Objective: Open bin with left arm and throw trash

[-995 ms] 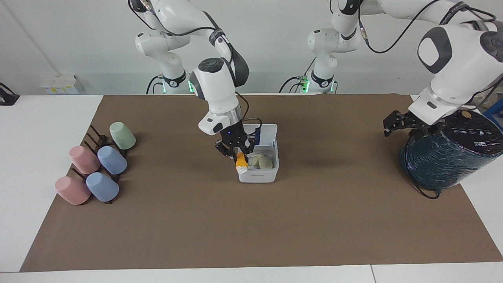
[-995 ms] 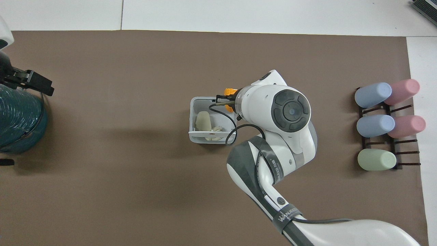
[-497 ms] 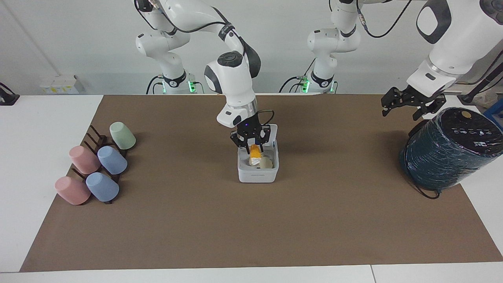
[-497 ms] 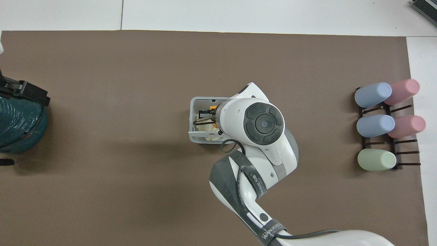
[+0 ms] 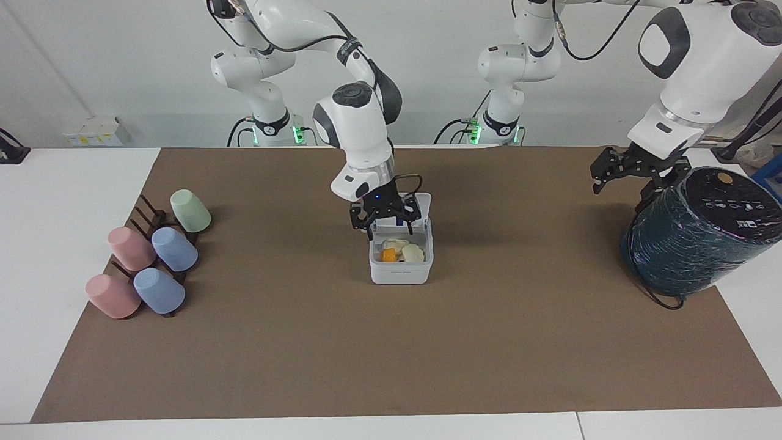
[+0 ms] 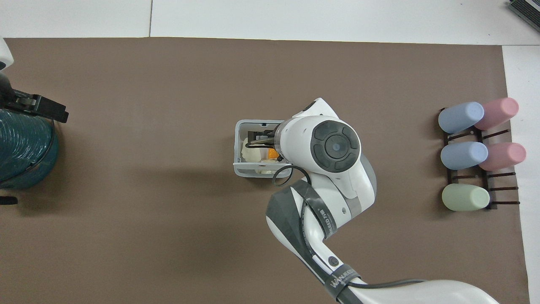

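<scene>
Orange piece (image 5: 387, 255) dropped into bin (image 5: 400, 274), right tool (image 5: 388, 228) spread above it

A big brown mat (image 5: 391, 342) covers the white counter (image 5: 55, 244). A plain white wall (image 5: 122, 61) stands at the back. The light is soft and even.

Five cups (image 5: 159, 256), one bin (image 5: 401, 274), three trash scraps (image 5: 400, 252).
</scene>
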Robot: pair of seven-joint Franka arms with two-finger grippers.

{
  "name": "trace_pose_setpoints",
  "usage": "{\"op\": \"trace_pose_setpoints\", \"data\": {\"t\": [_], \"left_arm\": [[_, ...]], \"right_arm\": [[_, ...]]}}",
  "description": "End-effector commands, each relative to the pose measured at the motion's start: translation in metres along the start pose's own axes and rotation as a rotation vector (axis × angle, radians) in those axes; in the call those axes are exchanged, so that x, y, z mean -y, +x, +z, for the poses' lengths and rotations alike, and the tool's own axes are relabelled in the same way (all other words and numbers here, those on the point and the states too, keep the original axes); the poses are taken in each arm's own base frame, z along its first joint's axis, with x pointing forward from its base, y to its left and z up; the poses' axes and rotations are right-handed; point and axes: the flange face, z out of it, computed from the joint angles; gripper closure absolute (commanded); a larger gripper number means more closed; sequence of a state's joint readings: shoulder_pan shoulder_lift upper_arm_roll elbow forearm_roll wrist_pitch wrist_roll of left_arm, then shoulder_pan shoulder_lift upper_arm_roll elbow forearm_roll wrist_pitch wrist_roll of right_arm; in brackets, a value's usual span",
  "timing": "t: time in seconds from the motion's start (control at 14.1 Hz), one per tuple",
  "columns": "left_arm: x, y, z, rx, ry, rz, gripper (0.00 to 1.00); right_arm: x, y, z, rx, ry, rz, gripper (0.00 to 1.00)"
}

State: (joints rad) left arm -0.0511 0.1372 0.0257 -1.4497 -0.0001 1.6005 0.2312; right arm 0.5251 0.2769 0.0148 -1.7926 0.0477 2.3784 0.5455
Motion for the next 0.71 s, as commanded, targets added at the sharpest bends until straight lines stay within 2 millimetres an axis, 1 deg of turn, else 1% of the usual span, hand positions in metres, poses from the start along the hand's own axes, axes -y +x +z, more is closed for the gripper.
{"op": "trace_pose_setpoints", "data": {"t": [0.0,0.14,0.28,0.36,0.5,0.64], "left_arm": [[-0.002,-0.008,-0.002,-0.013,0.029,-0.013,0.00],[-0.001,-0.009,-0.003,-0.014,0.030,-0.015,0.00],[0.000,-0.009,-0.002,-0.013,0.029,-0.016,0.00],[0.002,-0.009,-0.002,-0.012,0.029,-0.019,0.00],[-0.002,-0.008,-0.002,-0.013,0.029,-0.009,0.00],[-0.004,-0.008,-0.002,-0.013,0.029,0.001,0.00]], "right_arm": [[-0.043,-0.001,-0.019,0.000,-0.034,0.006,0.00],[-0.075,-0.003,-0.030,0.002,-0.052,0.033,0.00],[-0.114,0.000,-0.049,-0.004,-0.068,0.031,0.00],[-0.131,-0.001,-0.062,0.003,-0.080,0.025,0.00],[-0.173,0.008,-0.096,0.014,-0.107,0.055,0.00],[-0.208,0.019,-0.121,0.003,-0.120,0.072,0.00]]}}
